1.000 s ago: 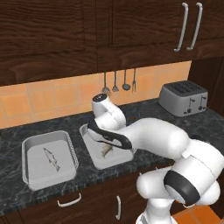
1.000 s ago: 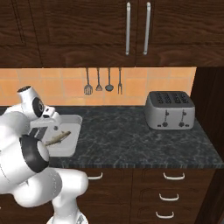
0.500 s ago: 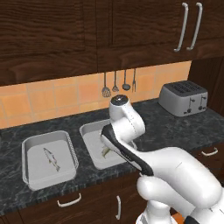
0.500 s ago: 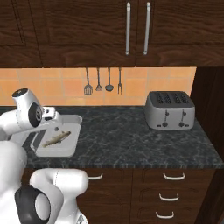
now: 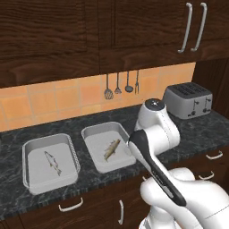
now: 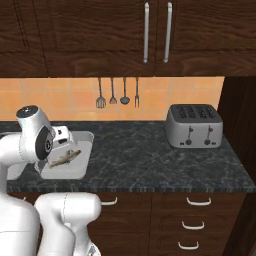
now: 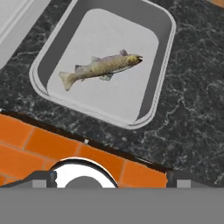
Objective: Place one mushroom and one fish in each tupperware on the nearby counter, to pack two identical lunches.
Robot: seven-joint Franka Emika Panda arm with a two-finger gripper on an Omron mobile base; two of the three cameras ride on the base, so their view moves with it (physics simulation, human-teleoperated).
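Note:
Two light-grey tupperware trays sit side by side on the dark speckled counter [image 5: 201,127]. The left tupperware [image 5: 47,138] holds a slim silvery fish [image 5: 53,162]. In the right tupperware [image 5: 103,126] lies a brownish fish [image 5: 112,150], also seen in the right base view [image 6: 65,158]. My gripper [image 7: 109,180] hovers in front of that tray [image 7: 159,70], open, its fingertips [image 7: 42,179] wide apart with nothing between them. From the hand, the brown fish [image 7: 103,66] rests flat on the tray floor. The mushroom is out of view.
A silver toaster [image 5: 188,99] stands at the counter's right end. Several utensils [image 5: 118,85] hang on the orange tiled wall behind the trays. Dark wooden cabinets are above and below. My white arm [image 5: 154,134] rises just right of the right tray.
The arm has swung off the right tray and pulled back toward the base, uncovering the brown fish lying in it. The gripper has stayed open.

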